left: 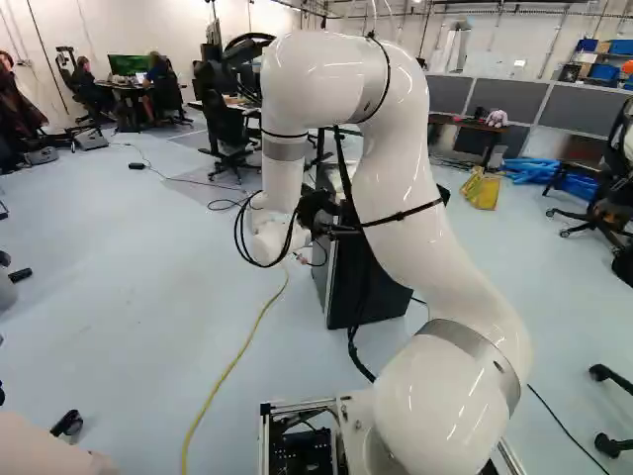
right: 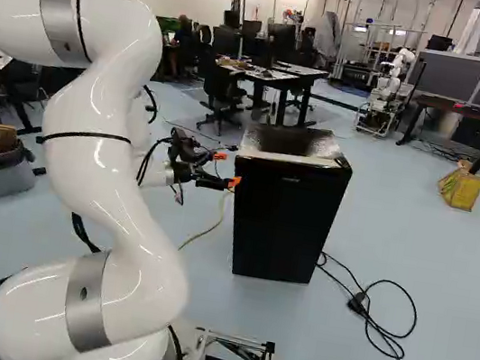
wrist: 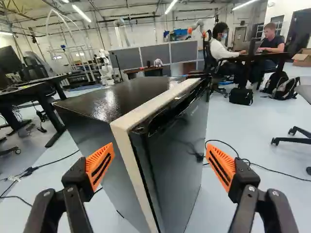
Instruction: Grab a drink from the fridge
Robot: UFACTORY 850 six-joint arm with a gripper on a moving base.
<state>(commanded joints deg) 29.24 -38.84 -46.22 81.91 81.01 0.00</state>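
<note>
The fingers (wrist: pixel 99 166) are spread, no drink is seen, and the closed fridge (right: pixel 283 223) on the floor (right: pixel 422 241) is judged heavy and slippery, its stiff door (wrist: pixel 179 160) best pulled by the recess (wrist: pixel 170 114) along its top.

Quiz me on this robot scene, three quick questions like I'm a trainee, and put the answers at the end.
1. Multiple choice: in the right base view, where is the gripper relative to the black fridge?
A) To its left
B) To its right
C) Directly below it
2. True or false: the gripper is shut on the fridge.
3. Fill in the colour: the gripper's pads are ____.

Key: 1 A; 2 false; 3 orange.
</note>
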